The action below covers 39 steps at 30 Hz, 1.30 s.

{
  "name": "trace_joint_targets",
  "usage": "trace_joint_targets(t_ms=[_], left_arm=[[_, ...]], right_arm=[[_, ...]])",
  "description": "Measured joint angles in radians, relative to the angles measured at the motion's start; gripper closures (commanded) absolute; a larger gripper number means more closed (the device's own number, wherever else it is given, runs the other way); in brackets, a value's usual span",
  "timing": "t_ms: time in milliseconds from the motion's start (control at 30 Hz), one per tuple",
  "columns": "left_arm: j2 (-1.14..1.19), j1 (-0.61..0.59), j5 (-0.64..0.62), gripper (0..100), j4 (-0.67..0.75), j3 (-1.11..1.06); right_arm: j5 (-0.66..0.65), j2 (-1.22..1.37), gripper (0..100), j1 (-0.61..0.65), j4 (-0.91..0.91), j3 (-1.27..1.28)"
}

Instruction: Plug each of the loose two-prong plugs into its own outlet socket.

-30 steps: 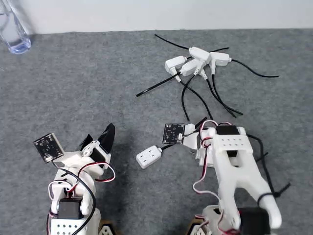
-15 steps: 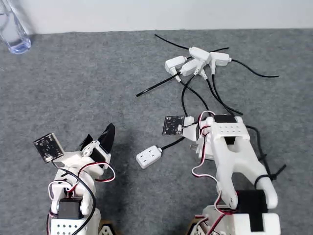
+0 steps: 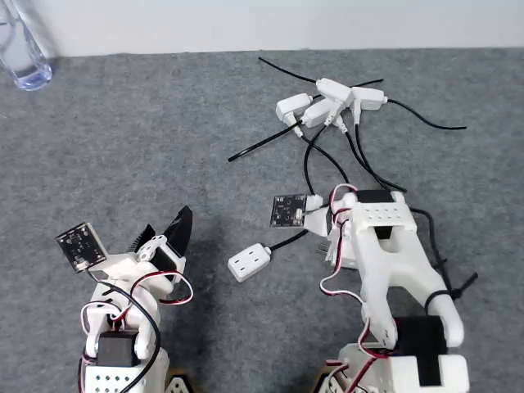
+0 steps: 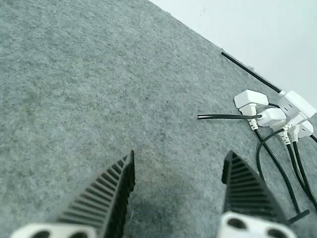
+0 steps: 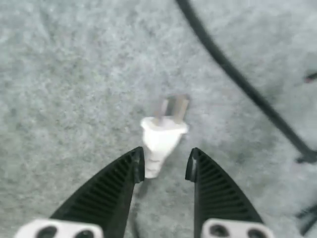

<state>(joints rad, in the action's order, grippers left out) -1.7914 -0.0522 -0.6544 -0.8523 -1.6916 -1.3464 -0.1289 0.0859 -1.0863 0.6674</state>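
A loose white two-prong plug (image 5: 159, 137) lies on the grey felt, prongs pointing away from the camera. My right gripper (image 5: 166, 153) is open, low over the felt, with a finger on each side of the plug's body. In the high view the right arm (image 3: 383, 237) covers that spot. A white outlet block (image 3: 249, 262) on a black cable lies left of that arm. Farther back lies a cluster of white plugs and sockets (image 3: 327, 102), also seen as the cluster (image 4: 272, 111). My left gripper (image 3: 164, 232) is open and holds nothing; the left gripper (image 4: 176, 168) is over bare felt.
Black cables (image 3: 344, 160) trail from the far cluster toward the right arm, and one runs past the plug as a black cable (image 5: 237, 79). A clear glass (image 3: 20, 49) stands at the far left corner. Grey felt (image 3: 123, 139) covers the table up to a white wall.
The right arm has moved a little away from its base, toward the far cluster. The left arm and the outlet block have kept still.
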Motion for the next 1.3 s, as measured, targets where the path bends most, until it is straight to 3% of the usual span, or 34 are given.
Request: trace_joint_targets(t_ms=[1300], left_arm=[[0.0, 0.0, 0.0, 73, 0.0, 0.0]], right_arm=[[0.018, 0.0, 84.4, 0.032, 0.071, 0.089]])
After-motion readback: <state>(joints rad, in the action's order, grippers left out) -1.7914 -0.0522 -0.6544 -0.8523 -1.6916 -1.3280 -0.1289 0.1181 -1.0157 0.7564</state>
